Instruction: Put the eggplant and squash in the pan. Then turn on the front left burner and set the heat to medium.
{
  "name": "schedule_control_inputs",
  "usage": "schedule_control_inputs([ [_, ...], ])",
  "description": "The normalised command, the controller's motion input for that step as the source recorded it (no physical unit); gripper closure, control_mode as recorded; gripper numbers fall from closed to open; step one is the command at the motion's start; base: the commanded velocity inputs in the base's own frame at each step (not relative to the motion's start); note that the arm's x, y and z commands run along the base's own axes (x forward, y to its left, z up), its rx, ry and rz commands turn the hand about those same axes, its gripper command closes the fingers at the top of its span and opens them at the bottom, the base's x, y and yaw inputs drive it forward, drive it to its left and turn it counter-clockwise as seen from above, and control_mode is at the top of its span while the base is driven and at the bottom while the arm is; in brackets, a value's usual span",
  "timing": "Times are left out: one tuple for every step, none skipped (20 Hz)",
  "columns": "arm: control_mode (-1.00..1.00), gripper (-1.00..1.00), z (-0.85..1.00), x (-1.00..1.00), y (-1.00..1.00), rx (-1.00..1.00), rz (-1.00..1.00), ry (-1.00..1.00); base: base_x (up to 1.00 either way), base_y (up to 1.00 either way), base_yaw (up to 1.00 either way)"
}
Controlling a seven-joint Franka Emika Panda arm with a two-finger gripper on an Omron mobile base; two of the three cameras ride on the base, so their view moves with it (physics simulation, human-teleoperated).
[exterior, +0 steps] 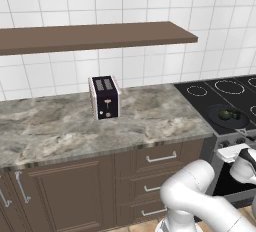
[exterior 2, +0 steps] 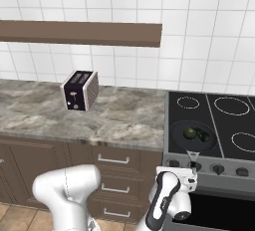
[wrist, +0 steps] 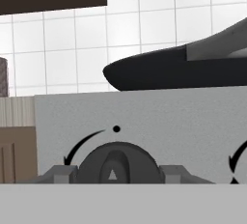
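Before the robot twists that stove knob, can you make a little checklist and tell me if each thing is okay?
1. Eggplant in the pan: ok.
2. Squash in the pan: ok.
3. Pan on the front left burner: ok.
4. Hand at the leftmost knob: ok.
5. Fingers on either side of the knob: ok.
6. Fingers squeezing the knob: cannot tell.

Claw [wrist: 112, 174] low, fingers spread apart
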Motion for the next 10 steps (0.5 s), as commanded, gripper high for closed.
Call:
schedule_control_inputs([
  [-1.0,1.0,-0.09,0.03,0.0,-0.01,0.0,0.0,0.0,0.0,0.0],
  [-1.0,1.0,-0.04,0.09,0.05,-0.03,0.01,0.0,0.0,0.0,0.0],
  [-1.0,1.0,0.0,0.09,0.07,-0.03,0.03,0.0,0.0,0.0,0.0],
  [-1.0,1.0,0.0,0.09,0.0,-0.03,0.04,0.0,0.0,0.0,0.0],
  [-1.0,1.0,0.0,0.06,0.0,-0.03,0.05,-0.01,0.0,0.0,0.0],
  [-1.0,1.0,0.0,0.01,0.0,-0.03,0.07,0.0,0.0,0.0,0.0],
  [-1.0,1.0,0.0,0.01,0.0,-0.02,0.07,-0.04,0.0,0.0,0.0],
  [-1.0,1.0,0.0,0.02,0.0,-0.05,0.07,-0.02,0.0,0.0,0.0],
  [-1.0,1.0,-0.04,0.0,0.0,-0.06,0.06,-0.02,0.0,0.0,0.0],
  [-1.0,1.0,-0.05,0.0,0.0,-0.09,0.05,-0.02,0.0,0.0,0.0],
])
